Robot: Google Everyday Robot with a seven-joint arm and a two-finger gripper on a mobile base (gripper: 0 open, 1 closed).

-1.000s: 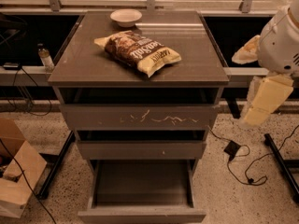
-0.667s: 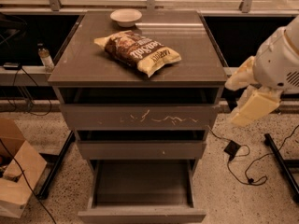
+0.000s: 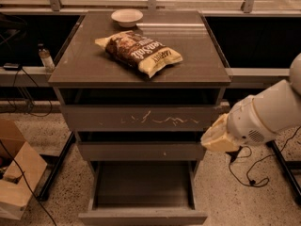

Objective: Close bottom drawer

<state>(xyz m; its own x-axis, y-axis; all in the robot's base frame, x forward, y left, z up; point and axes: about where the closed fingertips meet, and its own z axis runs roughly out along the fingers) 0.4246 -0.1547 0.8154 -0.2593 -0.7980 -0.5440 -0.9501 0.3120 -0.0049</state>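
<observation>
Bottom drawer [image 3: 142, 216] stood pulled well out of the cabinet [image 3: 141, 117] at the foot of the picture, with its dark interior exposed and its plain front facing the camera. Its long axis ran left to right, parallel to the two shut fronts above; its travel ran straight back into the carcass.

The gripper [image 3: 217, 136] hung at the cabinet's right side, level with the middle front, above the open drawer and not touching it. It was nearly closed, and nothing was seen in its hold.

Assessment: the approach step was in hand and no push had begun. The next move called for lowering the gripper in front of the drawer's face, then pressing squarely inward near mid-width to avoid skewing it.
</observation>
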